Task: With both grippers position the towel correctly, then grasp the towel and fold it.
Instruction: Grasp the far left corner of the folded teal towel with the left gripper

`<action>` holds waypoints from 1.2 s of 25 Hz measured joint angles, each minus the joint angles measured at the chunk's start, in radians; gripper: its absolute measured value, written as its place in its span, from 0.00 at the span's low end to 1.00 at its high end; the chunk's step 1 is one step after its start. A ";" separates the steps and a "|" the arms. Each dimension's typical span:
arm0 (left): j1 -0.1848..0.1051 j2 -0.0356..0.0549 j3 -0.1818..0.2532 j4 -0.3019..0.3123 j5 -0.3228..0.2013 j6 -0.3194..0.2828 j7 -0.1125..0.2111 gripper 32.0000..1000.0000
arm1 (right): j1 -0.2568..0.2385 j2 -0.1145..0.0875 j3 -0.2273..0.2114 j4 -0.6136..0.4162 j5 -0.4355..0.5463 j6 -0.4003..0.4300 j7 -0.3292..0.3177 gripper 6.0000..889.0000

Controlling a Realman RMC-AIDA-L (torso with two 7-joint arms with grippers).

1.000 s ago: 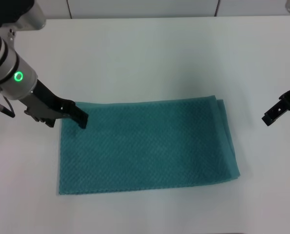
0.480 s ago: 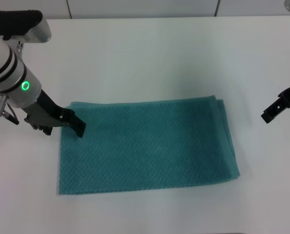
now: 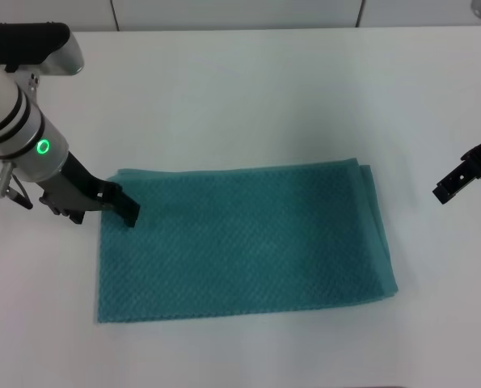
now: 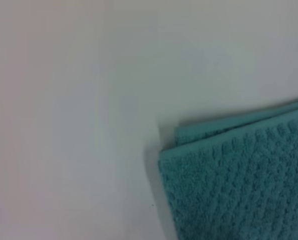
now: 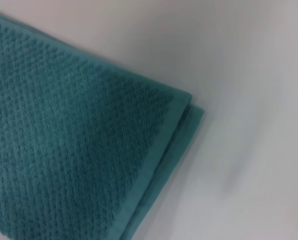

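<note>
The teal-green towel (image 3: 240,242) lies flat on the white table, long side running left to right, with doubled layers showing along its right edge. My left gripper (image 3: 125,212) is down at the towel's far left corner, its black tip resting at the cloth's edge. My right gripper (image 3: 449,191) hovers over bare table, well to the right of the towel's right edge. The left wrist view shows a layered corner of the towel (image 4: 239,190) on the table. A corner of the towel (image 5: 63,140) with its folded hem appears in the right wrist view.
The white table (image 3: 248,97) stretches around the towel on all sides. Its back edge meets a pale panelled wall (image 3: 240,12) at the top of the head view.
My left gripper has shifted slightly left and nearer along the towel's far left corner. The towel has not moved, and the right gripper is almost where it was.
</note>
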 joint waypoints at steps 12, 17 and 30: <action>0.006 -0.0031 0.003 -0.060 0.000 -0.053 0.000 0.91 | 0.000 0.000 0.000 0.000 0.000 0.014 -0.002 0.97; 0.005 -0.0031 0.004 -0.065 0.000 -0.064 0.000 0.91 | -0.001 0.000 0.000 0.000 0.000 0.014 -0.002 0.97; 0.005 -0.0031 0.018 -0.079 0.000 -0.080 0.001 0.90 | 0.006 0.000 -0.001 0.000 0.002 0.015 -0.002 0.97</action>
